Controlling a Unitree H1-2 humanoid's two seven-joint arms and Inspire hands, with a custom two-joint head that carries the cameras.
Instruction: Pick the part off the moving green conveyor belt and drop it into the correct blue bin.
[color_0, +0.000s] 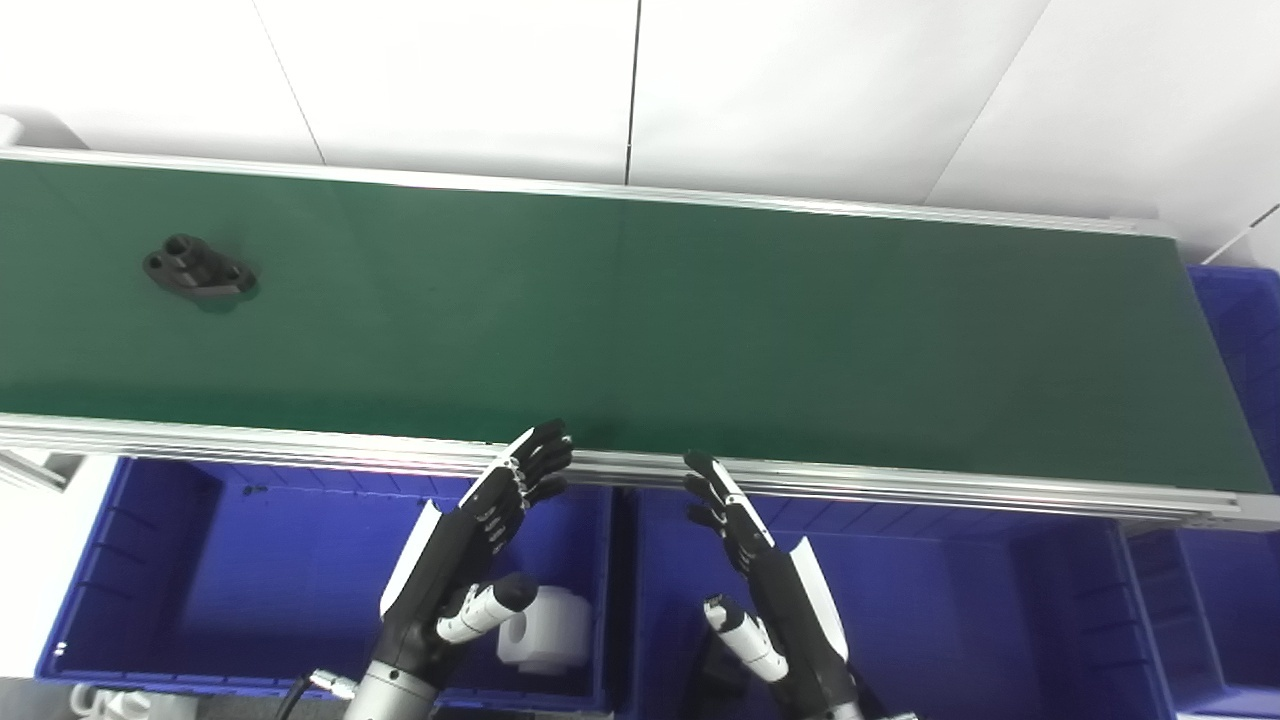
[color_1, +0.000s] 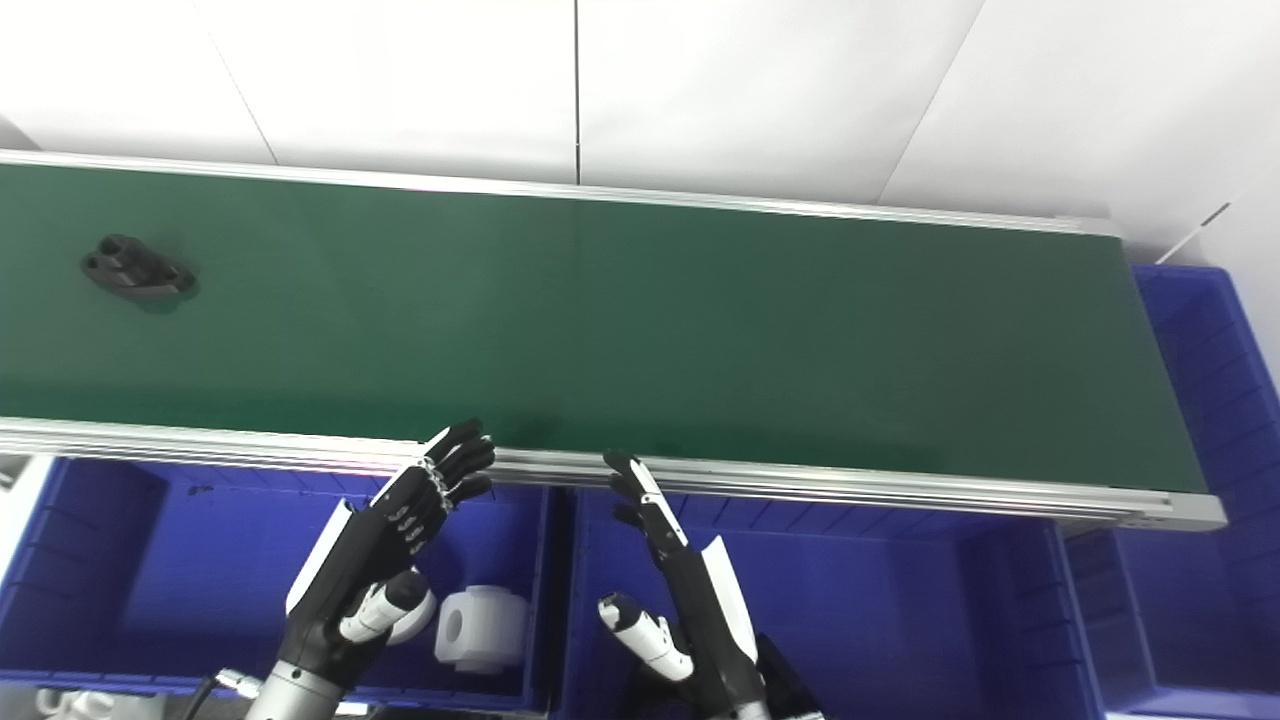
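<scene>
- The black part (color_0: 199, 268) lies on the green belt (color_0: 640, 320) near its far left end, toward the belt's back edge, with nothing touching it.
- Both hands wait at the belt's near edge, around the middle, well apart from the part.
- The left hand (color_0: 470, 545) is empty, fingers spread and reaching up to the near rail.
- The right hand (color_0: 760, 570) is empty too, fingers apart, thumb out.
- So the pick looks not yet begun: grasp, carry and drop are all left.
- A white block (color_1: 482, 626) already sits in the left blue bin (color_0: 150, 560); the right blue bin (color_0: 950, 590) shows little inside.
- No brand, label or writing can be read anywhere.
</scene>
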